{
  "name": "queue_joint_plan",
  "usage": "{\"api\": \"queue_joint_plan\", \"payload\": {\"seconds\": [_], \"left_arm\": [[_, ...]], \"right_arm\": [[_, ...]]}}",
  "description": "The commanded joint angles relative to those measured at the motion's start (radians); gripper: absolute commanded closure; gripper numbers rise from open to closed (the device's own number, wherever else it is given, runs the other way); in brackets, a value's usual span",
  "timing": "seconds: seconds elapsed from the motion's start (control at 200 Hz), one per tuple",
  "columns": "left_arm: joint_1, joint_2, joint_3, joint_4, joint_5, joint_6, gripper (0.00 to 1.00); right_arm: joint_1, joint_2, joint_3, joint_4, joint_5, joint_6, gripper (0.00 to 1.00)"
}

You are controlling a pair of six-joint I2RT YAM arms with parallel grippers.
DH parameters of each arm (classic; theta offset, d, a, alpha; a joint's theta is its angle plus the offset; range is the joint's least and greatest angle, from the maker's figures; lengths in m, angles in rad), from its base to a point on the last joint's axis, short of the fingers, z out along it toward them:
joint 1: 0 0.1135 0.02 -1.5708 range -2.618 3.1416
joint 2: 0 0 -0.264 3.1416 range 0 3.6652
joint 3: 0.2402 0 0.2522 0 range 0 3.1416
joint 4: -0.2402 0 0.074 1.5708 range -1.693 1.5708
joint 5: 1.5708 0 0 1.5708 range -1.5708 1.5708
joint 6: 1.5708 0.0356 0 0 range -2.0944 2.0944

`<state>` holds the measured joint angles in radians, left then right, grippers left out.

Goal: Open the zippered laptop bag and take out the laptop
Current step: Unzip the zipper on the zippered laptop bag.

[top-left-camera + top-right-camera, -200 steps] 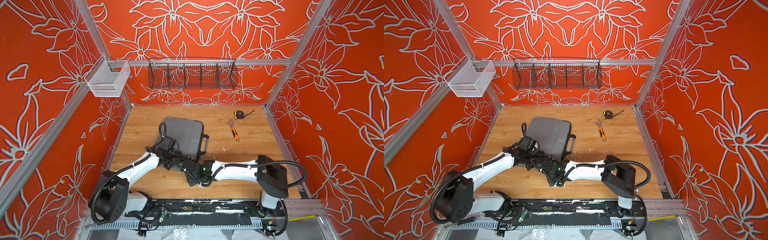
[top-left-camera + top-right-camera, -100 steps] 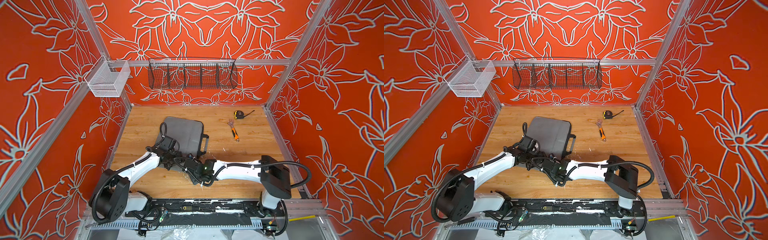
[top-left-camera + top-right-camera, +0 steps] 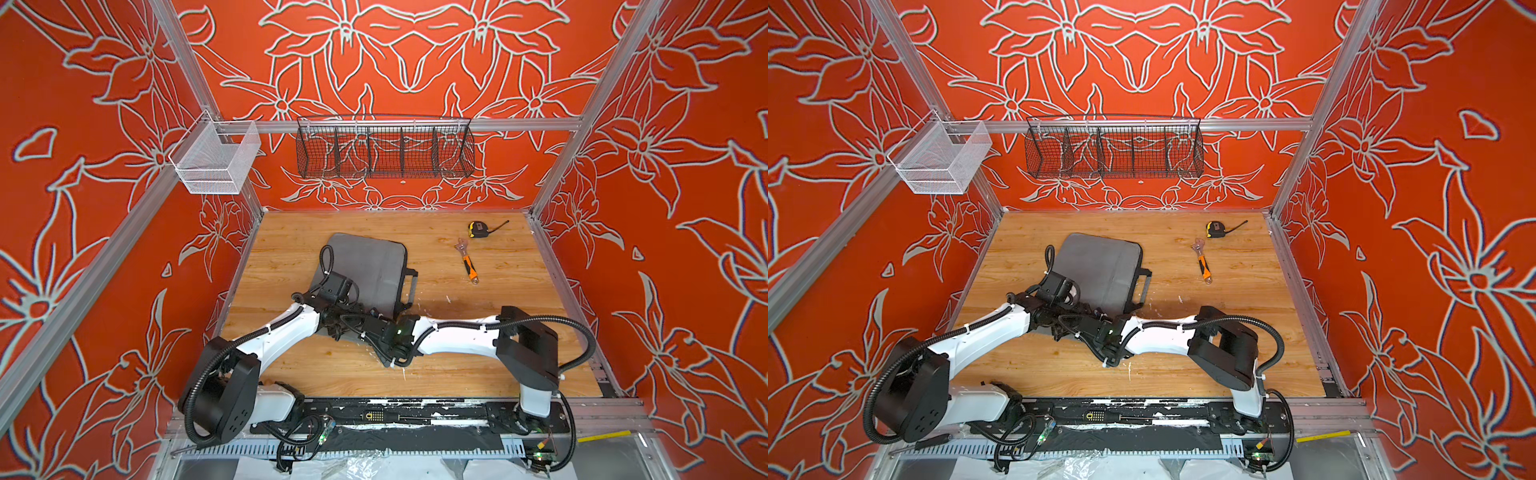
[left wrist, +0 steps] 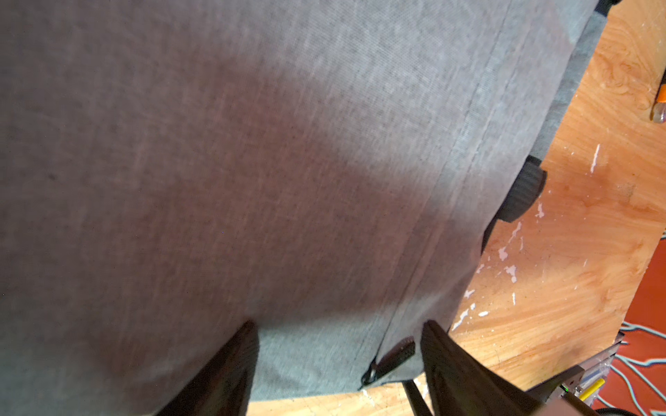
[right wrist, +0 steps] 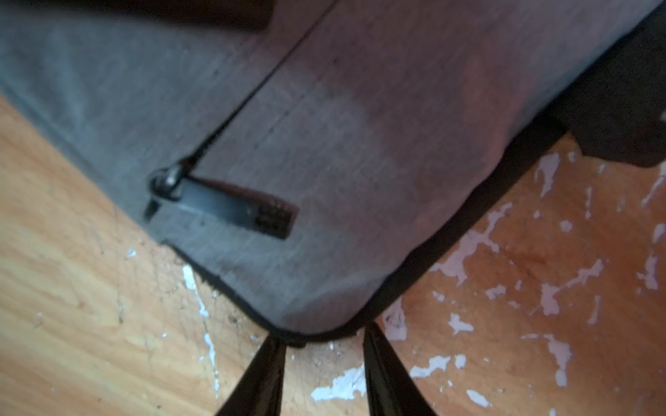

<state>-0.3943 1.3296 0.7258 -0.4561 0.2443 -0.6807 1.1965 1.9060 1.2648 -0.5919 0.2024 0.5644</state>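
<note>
While both top views show the grey bag whole, lying flat on the wooden table with its black handle on the side toward the wrench and the tape measure, they hide both grippers under wrists and cables at the bag's near edge. The wrist views show what is hidden there. In the left wrist view the left gripper stands low over the bag's fabric with its jaws wide apart and nothing between them but cloth. The zipper pull lies just inside one finger, and part of the handle sticks out past the bag's edge. The right wrist view, which is blurred, shows the right gripper at the bag's rounded near corner. Its jaws are narrowly parted, and the black corner edging sits right at the tips; I cannot tell whether it is touched. The zipper pull lies flat on the fabric a little way in from that corner, at the end of a closed seam. In a top view the left arm reaches forward to the bag's near edge. The right arm stretches low across the table toward the same edge from the handle side, and the two wrists crowd together there.
</note>
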Motion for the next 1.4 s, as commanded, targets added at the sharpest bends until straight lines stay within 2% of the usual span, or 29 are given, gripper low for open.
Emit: {"api": "queue_joint_plan", "payload": {"seconds": [0.0, 0.18, 0.41, 0.836, 1.096, 1.286, 1.396], "left_arm": [[-0.008, 0.021, -0.021, -0.025, -0.019, -0.003, 0.27], [-0.007, 0.030, -0.019, -0.034, -0.044, -0.004, 0.27], [-0.008, 0.021, -0.044, -0.017, -0.037, -0.018, 0.27], [-0.007, 0.079, -0.080, 0.007, -0.060, -0.018, 0.27], [-0.008, 0.116, -0.098, 0.056, -0.025, -0.019, 0.27], [-0.008, 0.106, -0.113, 0.048, -0.060, -0.010, 0.27], [-0.008, 0.089, -0.122, 0.047, -0.069, -0.001, 0.27]], "right_arm": [[0.003, 0.045, 0.050, 0.018, -0.020, -0.057, 0.65], [0.003, 0.031, 0.019, 0.028, 0.037, -0.058, 0.86], [0.007, -0.040, -0.047, 0.053, 0.095, -0.114, 1.00], [0.006, -0.081, -0.136, 0.112, 0.071, -0.062, 1.00], [-0.027, -0.133, -0.194, 0.127, 0.054, -0.045, 1.00], [-0.054, -0.164, -0.228, 0.141, 0.016, -0.032, 1.00], [-0.090, -0.183, -0.281, 0.203, -0.067, -0.023, 1.00]]}}
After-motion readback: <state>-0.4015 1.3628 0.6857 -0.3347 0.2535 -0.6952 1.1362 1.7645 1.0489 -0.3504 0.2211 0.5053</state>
